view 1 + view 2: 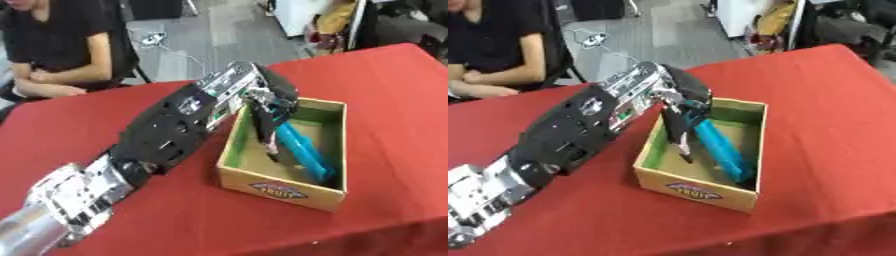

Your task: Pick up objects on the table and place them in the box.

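My left hand [262, 102] reaches in from the lower left and hangs over the far-left part of the open cardboard box [278, 187]. Its dark fingers [268, 145] point down into the box. A long blue object [304, 152] slants from the hand down to the box's front right corner. The object's upper end sits inside the hand, between the thumb and the fingers, and its lower end rests low in the box. My right hand shows in neither view.
The box stands on a red tablecloth [385, 100] and has a green lining and a label on its front wall. A person in a black shirt [61, 40] sits beyond the far left edge, arms folded, touching nothing. Chairs and clutter stand behind the table.
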You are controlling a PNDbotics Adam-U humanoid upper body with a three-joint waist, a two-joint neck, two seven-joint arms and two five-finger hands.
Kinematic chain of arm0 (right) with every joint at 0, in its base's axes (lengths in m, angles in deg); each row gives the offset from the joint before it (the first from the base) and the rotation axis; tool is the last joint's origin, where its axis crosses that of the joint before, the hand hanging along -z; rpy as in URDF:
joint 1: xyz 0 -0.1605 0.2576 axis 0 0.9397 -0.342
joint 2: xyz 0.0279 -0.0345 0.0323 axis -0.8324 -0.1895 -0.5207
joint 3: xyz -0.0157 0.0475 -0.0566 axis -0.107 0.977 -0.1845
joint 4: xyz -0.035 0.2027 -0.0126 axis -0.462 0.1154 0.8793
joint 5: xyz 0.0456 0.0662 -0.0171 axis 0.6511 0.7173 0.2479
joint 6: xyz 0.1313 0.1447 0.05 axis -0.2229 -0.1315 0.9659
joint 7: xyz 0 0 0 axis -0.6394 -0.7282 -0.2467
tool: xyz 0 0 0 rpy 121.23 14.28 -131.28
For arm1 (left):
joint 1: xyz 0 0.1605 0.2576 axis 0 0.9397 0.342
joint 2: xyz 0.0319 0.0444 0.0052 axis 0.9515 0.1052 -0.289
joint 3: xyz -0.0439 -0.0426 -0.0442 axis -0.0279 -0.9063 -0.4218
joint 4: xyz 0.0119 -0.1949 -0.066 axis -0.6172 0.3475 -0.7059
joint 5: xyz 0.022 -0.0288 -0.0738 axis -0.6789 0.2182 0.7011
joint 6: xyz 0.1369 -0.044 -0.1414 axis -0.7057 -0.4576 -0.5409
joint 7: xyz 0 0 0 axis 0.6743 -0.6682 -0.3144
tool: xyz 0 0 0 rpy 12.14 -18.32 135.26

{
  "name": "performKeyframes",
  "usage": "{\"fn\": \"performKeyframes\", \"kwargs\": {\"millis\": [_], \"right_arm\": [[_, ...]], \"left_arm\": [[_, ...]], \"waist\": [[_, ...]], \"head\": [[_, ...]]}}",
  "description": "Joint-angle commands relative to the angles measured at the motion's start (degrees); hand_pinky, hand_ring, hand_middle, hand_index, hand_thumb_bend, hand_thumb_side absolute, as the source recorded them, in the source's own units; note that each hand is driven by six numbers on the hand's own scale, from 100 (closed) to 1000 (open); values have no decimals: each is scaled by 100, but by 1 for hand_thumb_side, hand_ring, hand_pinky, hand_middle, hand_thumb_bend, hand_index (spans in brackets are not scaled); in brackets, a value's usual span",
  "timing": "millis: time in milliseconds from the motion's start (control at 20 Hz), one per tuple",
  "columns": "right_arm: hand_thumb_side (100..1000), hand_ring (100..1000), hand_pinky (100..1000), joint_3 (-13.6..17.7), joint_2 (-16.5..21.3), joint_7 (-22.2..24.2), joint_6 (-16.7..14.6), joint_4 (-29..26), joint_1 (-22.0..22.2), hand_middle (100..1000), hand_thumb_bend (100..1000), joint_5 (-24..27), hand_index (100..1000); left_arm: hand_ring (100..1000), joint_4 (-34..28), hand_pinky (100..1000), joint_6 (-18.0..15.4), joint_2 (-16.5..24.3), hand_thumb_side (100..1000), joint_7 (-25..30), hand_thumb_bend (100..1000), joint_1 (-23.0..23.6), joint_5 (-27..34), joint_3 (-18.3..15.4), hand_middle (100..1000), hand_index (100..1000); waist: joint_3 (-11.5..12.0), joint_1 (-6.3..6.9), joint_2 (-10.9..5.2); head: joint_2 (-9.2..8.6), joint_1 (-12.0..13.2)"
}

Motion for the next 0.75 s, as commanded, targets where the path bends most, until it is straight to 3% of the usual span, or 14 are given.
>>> {"fn": "performKeyframes", "kwargs": {"millis": [50, 400, 500, 550, 700, 750], "right_arm": [[970, 801, 603, -10, 14, -3, -12, -112, -110, 823, 400, -4, 992], [968, 802, 603, -9, 16, -9, -7, -112, -109, 823, 402, -9, 992], [967, 801, 603, 4, 18, -18, -7, -114, -107, 822, 400, -10, 992], [966, 802, 603, 17, 18, -30, -5, -115, -103, 822, 398, -11, 992], [965, 801, 603, 55, 26, -71, 1, -121, -99, 822, 395, -20, 992], [967, 801, 603, 66, 31, -83, 4, -121, -95, 822, 398, -23, 992]], "left_arm": [[549, -99, 760, -222, 146, 588, 267, 939, -80, 17, -87, 514, 579], [551, -155, 758, -190, 178, 607, 240, 936, -69, 46, -120, 540, 614], [530, -259, 742, -164, 227, 687, 124, 888, -32, 102, -178, 514, 600], [498, -379, 706, -129, 274, 768, -37, 817, 8, 140, -256, 481, 558], [454, -885, 663, 101, 505, 846, -943, 766, 277, 243, -573, 446, 533], [439, -1079, 645, 255, 575, 877, -1412, 703, 393, 269, -762, 448, 556]], "waist": [[17, -32, -49], [19, -34, -47], [30, -36, -44], [44, -40, -41], [79, -45, -29], [100, -52, -25]], "head": [[-5, 56], [-5, 51], [-5, 42], [-5, 24], [-5, -48], [-5, -82]]}}
